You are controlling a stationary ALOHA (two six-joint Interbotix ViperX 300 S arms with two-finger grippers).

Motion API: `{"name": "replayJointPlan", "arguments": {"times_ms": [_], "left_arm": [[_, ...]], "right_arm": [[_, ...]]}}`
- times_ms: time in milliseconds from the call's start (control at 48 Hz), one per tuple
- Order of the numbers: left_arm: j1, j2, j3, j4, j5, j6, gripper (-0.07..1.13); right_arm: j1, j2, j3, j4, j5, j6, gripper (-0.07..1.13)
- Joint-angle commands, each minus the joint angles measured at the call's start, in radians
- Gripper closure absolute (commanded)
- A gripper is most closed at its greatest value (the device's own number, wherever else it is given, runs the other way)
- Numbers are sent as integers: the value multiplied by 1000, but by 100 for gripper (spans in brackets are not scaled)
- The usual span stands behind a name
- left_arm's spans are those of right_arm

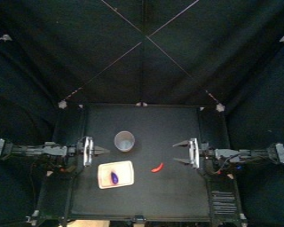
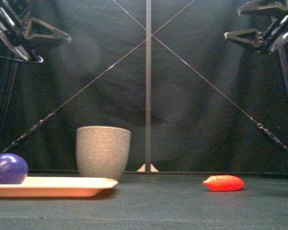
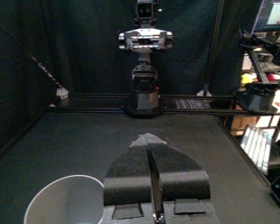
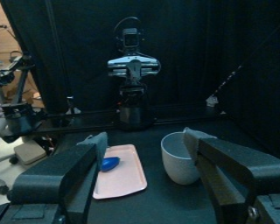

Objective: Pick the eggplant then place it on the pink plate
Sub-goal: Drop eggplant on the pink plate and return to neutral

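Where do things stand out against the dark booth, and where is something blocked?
Top view: the eggplant, pink tray and red toy stand out on the black table. Left wrist view: the shut left gripper blocks the middle; only the grey cup shows beside it.

A grey speckled cup (image 1: 124,139) stands apart from a red toy (image 1: 159,166).

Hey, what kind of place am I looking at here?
Probably a robot test booth, not a kitchen: black curtains enclose a small black table, two robot arms flank it, and the food is toys, like the purple eggplant on a pink tray.
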Motion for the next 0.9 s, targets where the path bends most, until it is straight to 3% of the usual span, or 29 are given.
{"name": "replayJointPlan", "arguments": {"times_ms": [21, 896], "left_arm": [[3, 2, -11, 2, -5, 2, 108], [6, 2, -9, 3, -5, 2, 108]], "right_arm": [[2, -14, -11, -3, 9, -3, 5], [-26, 2, -12, -26, 17, -8, 5]]}}
